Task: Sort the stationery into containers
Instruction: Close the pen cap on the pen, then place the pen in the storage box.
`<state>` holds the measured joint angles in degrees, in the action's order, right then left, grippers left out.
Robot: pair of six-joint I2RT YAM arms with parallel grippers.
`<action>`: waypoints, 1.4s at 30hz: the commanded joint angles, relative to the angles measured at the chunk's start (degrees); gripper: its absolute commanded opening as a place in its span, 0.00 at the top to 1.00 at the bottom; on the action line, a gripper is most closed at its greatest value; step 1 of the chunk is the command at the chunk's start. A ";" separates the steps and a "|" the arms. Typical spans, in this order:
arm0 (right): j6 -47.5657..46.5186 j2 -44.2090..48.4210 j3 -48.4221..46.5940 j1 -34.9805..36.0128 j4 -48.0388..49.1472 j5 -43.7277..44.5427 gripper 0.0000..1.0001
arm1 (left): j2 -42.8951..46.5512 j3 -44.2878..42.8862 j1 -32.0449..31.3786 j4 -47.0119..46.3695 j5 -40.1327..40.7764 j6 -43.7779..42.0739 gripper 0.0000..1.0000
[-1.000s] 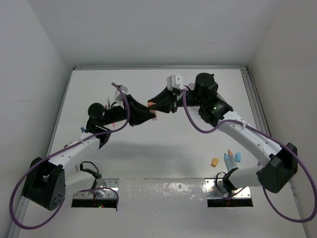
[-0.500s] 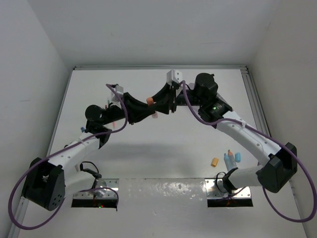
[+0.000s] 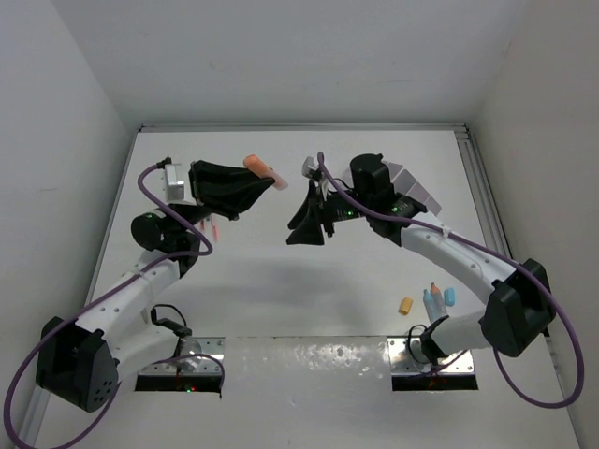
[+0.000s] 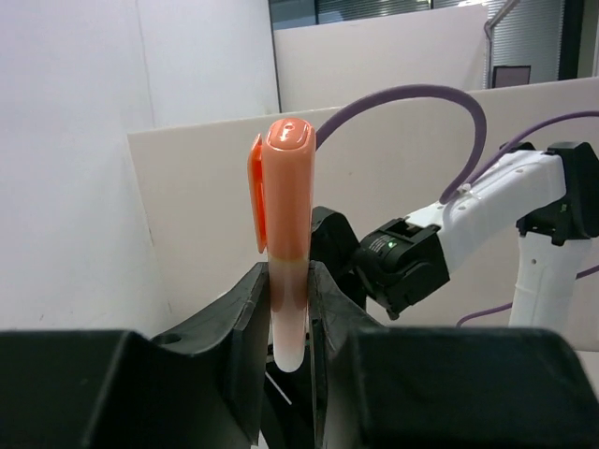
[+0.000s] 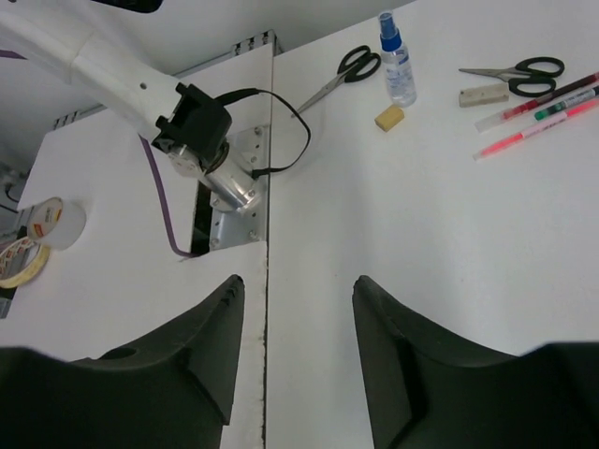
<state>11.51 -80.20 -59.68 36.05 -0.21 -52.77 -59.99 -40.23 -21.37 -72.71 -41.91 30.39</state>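
Clenched in the left gripper (image 4: 288,297): an orange marker (image 4: 285,196), lower barrel pinched between the fingers, capped end standing well beyond the tips, upright in the wrist view. Held high, clear of the table (image 5: 449,243).

Right gripper (image 5: 298,285) released, jaws apart, nothing between them. Poised just across from the left one, tips angled down. Far ahead of its fingers, loose on the table: scissors (image 5: 348,67), a bottle (image 5: 397,58), erasers (image 5: 389,117), thin pens (image 5: 538,108). Off to its left, a tape ring (image 5: 21,265).

Containers not made out in any view.

Step in hand, by judgement: passing the marker between the grippers, the right having just let go.

Next move, likely: bring the right gripper back to the marker, close it there, then release the left. Worth minding: the right arm close by, and a long marker prone to falling if let go too soon.
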 commanded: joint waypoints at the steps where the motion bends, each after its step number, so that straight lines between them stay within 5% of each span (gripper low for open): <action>1: 0.36 3.12 -0.52 -1.24 0.83 -0.75 0.50 | 0.22 -0.99 0.62 -2.44 1.04 -0.42 1.00; 11: -7.90 11.03 -7.99 -5.03 -10.95 9.00 0.40 | 0.49 0.50 0.10 2.48 -1.15 -3.14 1.00; 25: 1.23 4.97 -18.80 -2.48 4.68 5.58 0.33 | 0.22 1.91 -3.95 12.15 -5.72 -11.66 1.00; 35: 8.62 0.49 -18.37 -0.46 15.41 3.12 0.49 | -0.31 1.99 -4.91 14.26 -5.64 -12.55 1.00; 42: 9.50 -1.36 -18.45 0.51 15.24 2.68 0.78 | -0.39 2.17 -5.09 14.00 -4.50 -12.55 1.00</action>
<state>19.62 -80.73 -76.75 36.40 11.44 -50.37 -60.42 -38.39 -25.17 -56.75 -45.15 18.33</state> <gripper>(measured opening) 0.266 0.172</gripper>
